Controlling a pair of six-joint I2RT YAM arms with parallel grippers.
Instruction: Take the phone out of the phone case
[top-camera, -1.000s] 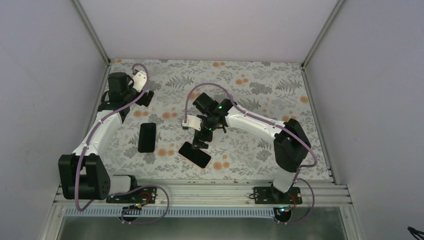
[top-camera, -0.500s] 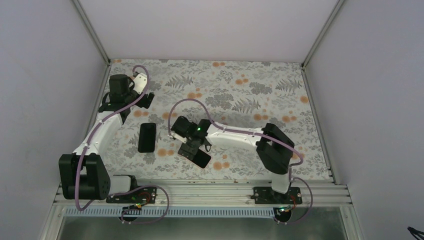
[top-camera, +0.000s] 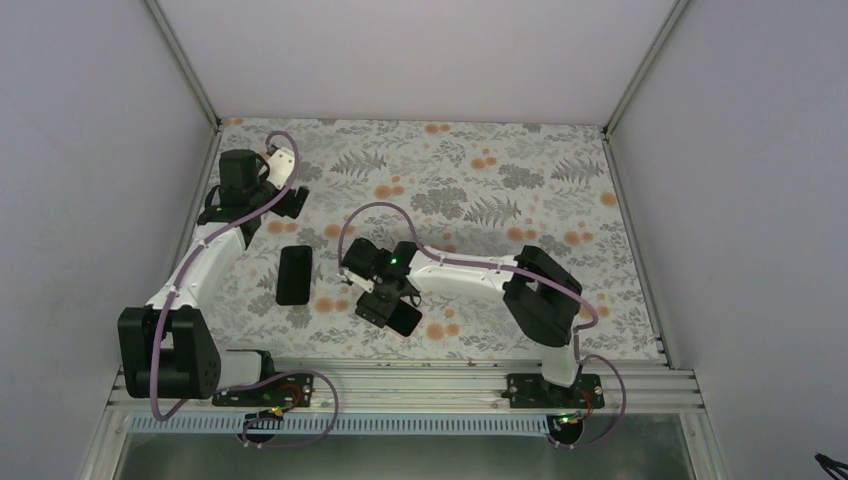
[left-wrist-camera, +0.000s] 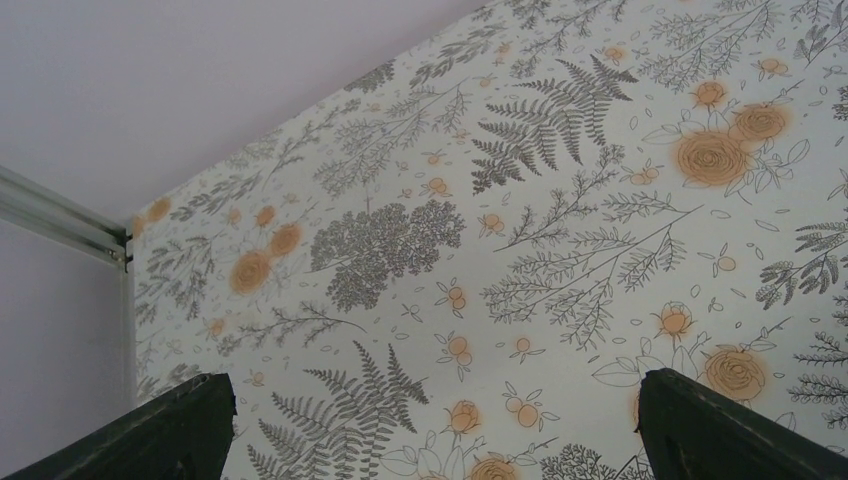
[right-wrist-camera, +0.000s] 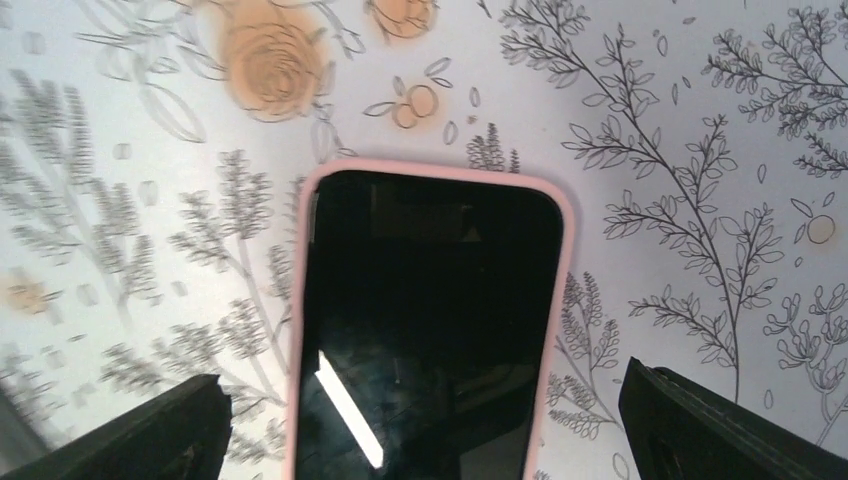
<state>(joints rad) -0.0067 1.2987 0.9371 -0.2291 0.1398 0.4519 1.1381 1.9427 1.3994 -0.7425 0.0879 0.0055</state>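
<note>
- Top view: a floral tablecloth (top-camera: 480, 200) covers the table. Plain pale walls (top-camera: 90, 150) close it in, and a metal rail (top-camera: 400, 385) runs along the near edge.
- The right gripper (top-camera: 385, 300) hangs low over the phone (top-camera: 403, 318), whose dark end shows just on its near side. A dark flat slab (top-camera: 294, 274) lies on the cloth to this gripper's left, apart from it.
- The left gripper (top-camera: 290, 196) sits near the far left wall, beyond the slab.
- Left wrist view: its fingers (left-wrist-camera: 140, 430) are spread wide, with only bare cloth between them. Ahead and to the left, the cloth ends at a frame post (left-wrist-camera: 60, 210).
- Right wrist view: the fingers here are also spread wide, one on each side of the phone and neither touching it. The phone lies screen up on the cloth, seated in its pink phone case (right-wrist-camera: 435, 170), with its rounded end ahead of the fingertips.
</note>
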